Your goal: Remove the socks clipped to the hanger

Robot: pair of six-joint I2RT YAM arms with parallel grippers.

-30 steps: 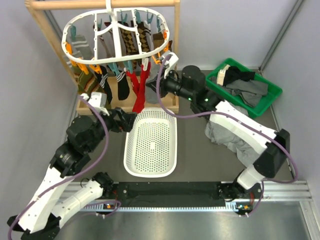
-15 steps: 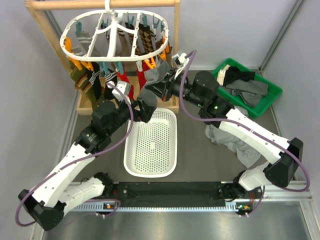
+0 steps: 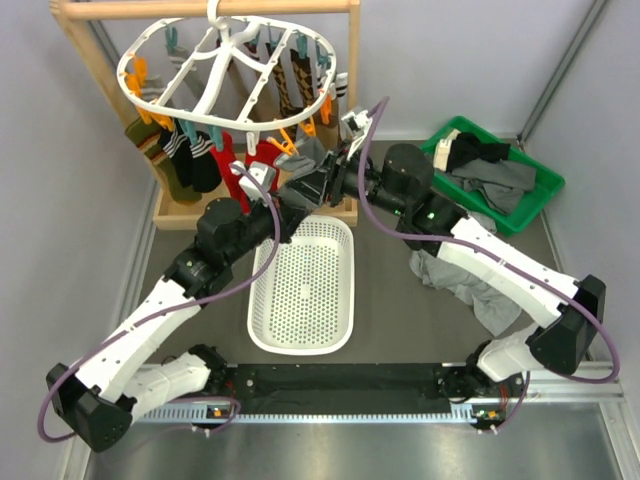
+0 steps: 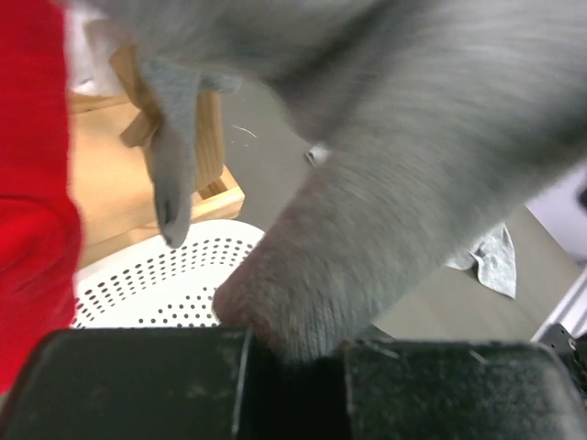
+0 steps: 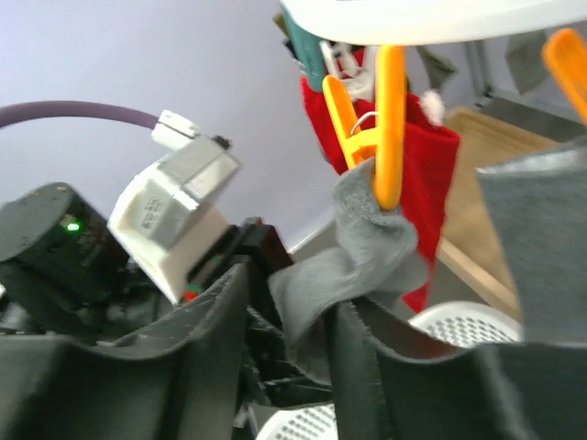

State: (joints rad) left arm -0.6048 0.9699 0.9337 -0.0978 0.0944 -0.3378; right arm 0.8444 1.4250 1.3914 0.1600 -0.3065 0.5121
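The left arm (image 3: 150, 320) stretches from its base up and to the right, wrist raised; the left end effector (image 4: 293, 353) is pinched tight on a grey sock (image 4: 413, 183); the right arm (image 3: 500, 260) folds at the elbow and reaches leftward; the right end effector (image 5: 289, 321) has its fingers parted; the two end effectors nearly meet.

White oval hanger frame (image 3: 214, 70) with orange clip (image 5: 390, 128) and teal clips (image 3: 170, 40), plain grey sock (image 4: 431, 183), solid red sock (image 5: 431, 174), black socks with white stripes (image 3: 187, 152), white perforated basket (image 3: 300, 290), green bin (image 3: 535, 205), pale wooden stand (image 3: 200, 10), purple cable (image 5: 73, 112)
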